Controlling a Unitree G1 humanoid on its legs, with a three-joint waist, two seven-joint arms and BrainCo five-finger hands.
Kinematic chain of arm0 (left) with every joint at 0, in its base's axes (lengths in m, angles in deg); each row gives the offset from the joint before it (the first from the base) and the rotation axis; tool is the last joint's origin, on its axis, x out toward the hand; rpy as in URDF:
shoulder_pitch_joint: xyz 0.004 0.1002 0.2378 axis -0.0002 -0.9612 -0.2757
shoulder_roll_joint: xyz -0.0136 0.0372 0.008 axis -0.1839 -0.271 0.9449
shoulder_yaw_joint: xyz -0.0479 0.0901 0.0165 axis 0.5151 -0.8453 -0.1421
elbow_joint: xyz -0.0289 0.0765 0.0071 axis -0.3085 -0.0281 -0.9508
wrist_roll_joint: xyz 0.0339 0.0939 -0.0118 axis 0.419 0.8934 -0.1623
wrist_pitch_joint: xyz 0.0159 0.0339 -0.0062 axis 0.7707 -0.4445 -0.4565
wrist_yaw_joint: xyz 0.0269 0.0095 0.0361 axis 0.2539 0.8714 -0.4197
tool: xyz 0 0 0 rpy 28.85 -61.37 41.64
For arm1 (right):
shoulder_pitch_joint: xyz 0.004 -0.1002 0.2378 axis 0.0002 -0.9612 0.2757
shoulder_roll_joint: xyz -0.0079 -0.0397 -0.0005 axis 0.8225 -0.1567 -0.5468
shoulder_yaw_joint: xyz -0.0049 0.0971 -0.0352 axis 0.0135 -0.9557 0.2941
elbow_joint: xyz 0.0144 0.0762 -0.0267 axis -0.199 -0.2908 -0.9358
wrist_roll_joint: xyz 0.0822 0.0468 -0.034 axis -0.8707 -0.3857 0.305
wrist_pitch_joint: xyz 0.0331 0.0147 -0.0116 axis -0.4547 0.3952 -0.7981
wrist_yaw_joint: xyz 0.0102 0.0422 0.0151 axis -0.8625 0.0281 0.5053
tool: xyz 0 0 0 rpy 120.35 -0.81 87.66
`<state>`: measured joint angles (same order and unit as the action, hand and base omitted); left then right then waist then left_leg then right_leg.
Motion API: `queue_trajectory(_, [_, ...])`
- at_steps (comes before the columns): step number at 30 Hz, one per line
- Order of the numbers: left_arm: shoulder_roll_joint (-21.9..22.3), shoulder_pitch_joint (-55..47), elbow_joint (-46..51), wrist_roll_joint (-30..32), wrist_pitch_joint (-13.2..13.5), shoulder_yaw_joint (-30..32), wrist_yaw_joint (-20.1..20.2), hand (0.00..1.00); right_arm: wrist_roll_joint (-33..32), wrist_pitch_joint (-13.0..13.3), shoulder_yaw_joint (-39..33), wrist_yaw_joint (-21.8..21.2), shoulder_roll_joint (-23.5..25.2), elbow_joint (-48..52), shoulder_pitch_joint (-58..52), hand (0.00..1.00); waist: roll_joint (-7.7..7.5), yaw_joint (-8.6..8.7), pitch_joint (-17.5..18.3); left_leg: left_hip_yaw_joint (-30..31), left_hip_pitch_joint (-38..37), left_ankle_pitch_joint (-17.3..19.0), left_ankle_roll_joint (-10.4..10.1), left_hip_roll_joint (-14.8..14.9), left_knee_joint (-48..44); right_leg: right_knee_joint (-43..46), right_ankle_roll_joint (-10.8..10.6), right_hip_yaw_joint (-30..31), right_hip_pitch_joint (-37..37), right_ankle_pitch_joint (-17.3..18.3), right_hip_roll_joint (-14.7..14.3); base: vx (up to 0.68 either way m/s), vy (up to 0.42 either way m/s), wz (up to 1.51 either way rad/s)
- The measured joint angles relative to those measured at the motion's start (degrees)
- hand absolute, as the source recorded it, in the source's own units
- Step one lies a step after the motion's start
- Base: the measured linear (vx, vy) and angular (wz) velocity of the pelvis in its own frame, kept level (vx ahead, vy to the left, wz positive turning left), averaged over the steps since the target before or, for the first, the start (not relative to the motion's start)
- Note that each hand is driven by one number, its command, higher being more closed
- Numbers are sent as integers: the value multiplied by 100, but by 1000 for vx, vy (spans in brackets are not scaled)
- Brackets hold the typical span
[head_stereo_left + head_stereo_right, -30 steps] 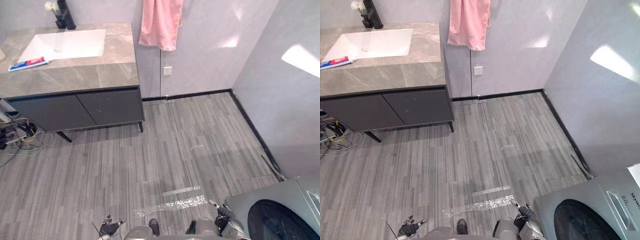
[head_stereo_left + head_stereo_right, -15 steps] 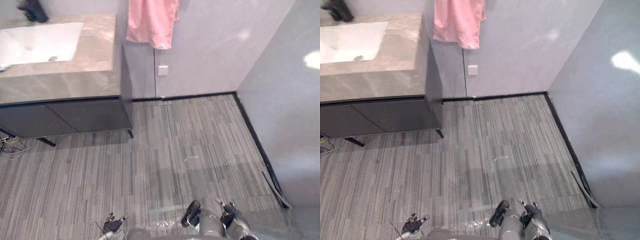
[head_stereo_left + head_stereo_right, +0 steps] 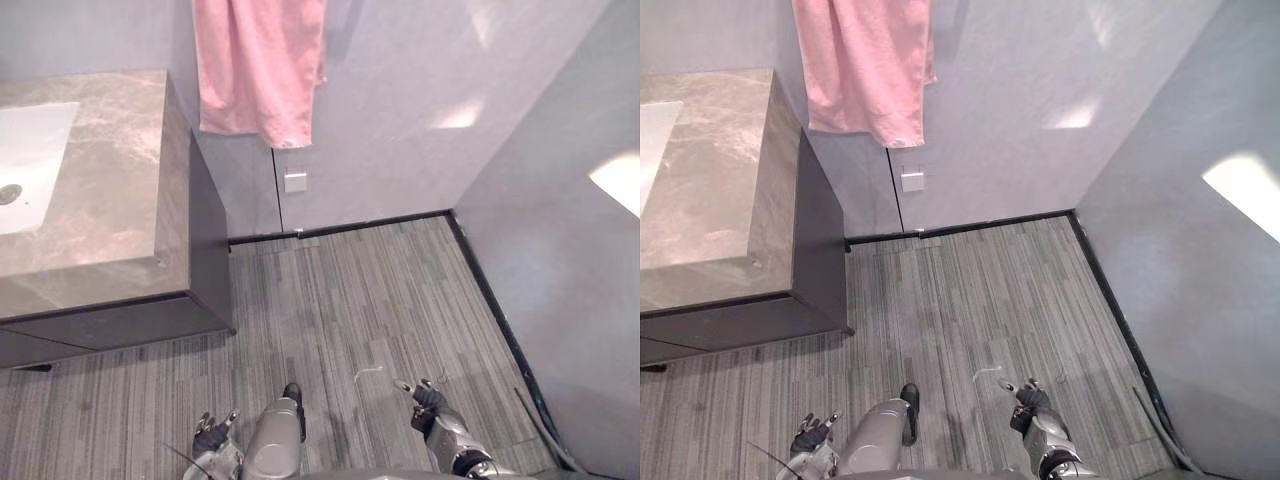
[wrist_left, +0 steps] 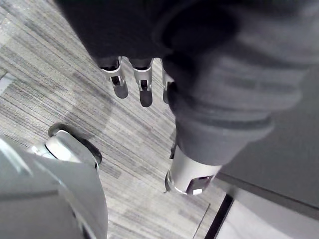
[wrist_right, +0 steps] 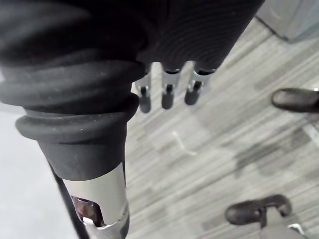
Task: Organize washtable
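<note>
Two hands of yours hang low over the floor (image 3: 350,300): left hand (image 3: 213,437) and right hand (image 3: 425,397), both loosely spread and empty. The washtable (image 3: 110,200) stands at the floor's far left edge, a pink towel (image 3: 258,65) hanging just beside it.

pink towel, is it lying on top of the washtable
No, the pink towel hangs flat against the wall beside the washtable, not on its marble top.

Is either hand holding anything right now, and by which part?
Nothing is held. The left hand and right hand hang open and empty over the floor.
</note>
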<state>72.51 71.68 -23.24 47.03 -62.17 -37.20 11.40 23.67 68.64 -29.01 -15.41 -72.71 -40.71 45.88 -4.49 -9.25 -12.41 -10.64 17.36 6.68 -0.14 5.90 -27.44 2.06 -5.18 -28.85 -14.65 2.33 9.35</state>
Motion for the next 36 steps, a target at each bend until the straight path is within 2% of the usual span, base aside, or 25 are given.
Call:
queue_trajectory(2, [57,-43,-123,0,2,373,25,0,2,54,-54,-2,59,78,40,0,49,-227,-107,2,167,132,-90,-21,-860,258,-54,241,-178,-285,212,251,148,-67])
queue_trajectory(3, [145,-250,-227,0,-7,394,21,0,29,84,-124,-8,-21,94,-126,0,235,-249,124,375,-152,184,61,-119,32,630,-77,352,-73,-263,243,184,227,-65])
queue_trajectory(4, [151,-333,-255,1,-12,370,26,0,43,90,-157,-12,-34,84,-182,0,311,-242,184,408,-322,512,195,-175,112,1019,-212,420,24,-157,350,177,214,-8])
queue_trajectory(5, [94,-356,-349,11,-29,334,26,0,44,96,-341,-24,-4,54,-248,0,210,-140,193,414,-559,644,225,-422,274,2042,-300,593,313,-85,804,223,174,33])
queue_trajectory(6, [66,-364,-438,12,-43,327,34,0,40,55,-510,-15,-12,52,-387,0,170,-74,177,423,-800,656,284,-544,402,3178,145,796,746,-403,1119,260,127,45])
queue_trajectory(8, [36,-418,-473,21,-81,330,32,0,39,38,-542,-9,3,39,-555,0,112,-40,129,440,-1181,637,469,-626,571,4609,607,790,1212,-635,1447,318,148,33])
queue_trajectory(10, [-85,-498,-465,72,-94,382,33,0,44,16,-578,-14,28,-79,-719,0,109,96,107,638,-1859,595,531,-595,1065,5553,590,78,1428,-229,1583,376,112,43])
queue_trajectory(12, [-115,-459,-433,81,-94,401,41,0,44,-7,-702,-18,25,-69,-769,0,51,139,154,748,-2137,568,527,-529,1360,5387,483,-586,1505,96,1572,278,-26,36])
queue_trajectory(13, [-99,-440,-353,89,-93,410,65,0,43,-7,-767,-16,23,-67,-759,0,28,179,164,845,-2250,568,526,-475,1442,4943,410,-1000,1525,318,1520,250,-86,36])
queue_trajectory(14, [-80,-440,-318,134,-89,405,88,0,43,-6,-783,-16,23,-65,-752,0,34,194,164,892,-2340,568,525,-429,1480,4610,363,-1111,1569,425,1432,329,-149,29])
queue_trajectory(15, [-50,-442,-230,190,-88,387,129,0,42,-9,-779,-27,27,-63,-717,0,51,214,157,951,-2356,568,521,-305,1488,3780,223,-1168,1668,579,1172,304,-162,23])
queue_trajectory(16, [-46,-403,-188,204,-86,387,140,0,40,-8,-779,-33,29,-58,-686,0,88,214,137,1058,-2319,578,488,-145,1444,2756,224,-1184,1730,545,831,289,-167,23])
queue_trajectory(17, [-49,-391,-173,206,-82,386,138,0,40,-8,-780,-30,29,-58,-677,0,92,208,137,1089,-2300,585,398,-65,1437,2264,228,-1146,1789,475,670,208,-152,25])
queue_trajectory(18, [-57,-387,-148,209,-74,387,138,0,39,-9,-789,-20,35,-37,-655,0,91,203,135,1161,-2288,643,284,78,1438,1417,205,-996,1908,152,427,174,-136,20])
queue_trajectory(19, [-51,-387,-145,209,-73,387,136,0,39,-10,-796,-6,42,10,-662,0,92,199,135,1190,-2295,702,183,144,1434,1101,154,-953,1963,-93,355,236,-197,23])
queue_trajectory(20, [-59,-415,-144,212,-73,401,127,0,39,-7,-898,5,134,132,-666,0,3,188,138,1226,-2341,871,-77,216,1401,648,145,-801,2087,-748,268,255,-247,18])
queue_trajectory(21, [-73,-431,-136,229,-72,413,126,0,39,-7,-912,7,189,167,-672,0,-71,187,131,1246,-2376,946,-165,213,1366,557,194,-701,2122,-1082,280,301,-382,32])
queue_trajectory(22, [-88,-479,-91,254,-78,449,127,0,40,-7,-910,3,294,249,-733,0,-182,188,114,1410,-2460,1248,-356,229,1255,636,266,-571,2040,-1207,296,244,-363,24])
queue_trajectory(23, [-55,-465,-85,262,-78,487,130,0,41,-9,-912,5,293,244,-734,0,-136,164,117,1461,-2477,1323,-415,313,1203,658,241,-527,1981,-948,214,215,-386,25])
queue_trajectory(24, [119,-439,-52,295,-77,476,145,0,42,-8,-910,4,255,280,-691,0,-8,195,163,1573,-2461,1376,-490,522,1211,785,248,-577,2003,-741,32,158,-265,14])
queue_trajectory(26, [291,-398,-28,358,-81,363,148,0,44,12,-900,0,179,359,-660,0,140,246,116,1838,-2477,1366,-505,639,1378,999,288,-677,2047,-415,-44,165,-292,30])
queue_trajectory(28, [277,-350,-15,387,-75,268,147,0,48,5,-900,-3,63,346,-721,0,277,241,117,2161,-2487,1216,-641,757,1486,1459,278,-873,2108,103,-17,157,-252,50])
queue_trajectory(32, [166,-376,259,297,-69,256,134,0,55,5,-726,-9,94,333,-832,0,154,245,240,2666,-2053,857,-845,696,978,1548,353,-1162,1984,346,29,176,-178,49])
queue_trajectory(35, [166,-356,648,137,-43,91,125,0,185,10,-432,-12,5,330,-699,0,91,226,242,2812,-1511,475,-1483,472,-22,1263,389,-1111,1720,330,72,169,-100,50])
queue_trajectory(36, [191,-363,743,111,-27,58,127,0,231,10,-363,-11,-35,326,-651,0,-49,199,174,2810,-1243,510,-1511,324,-571,1113,367,-1099,1537,283,172,132,-29,33])
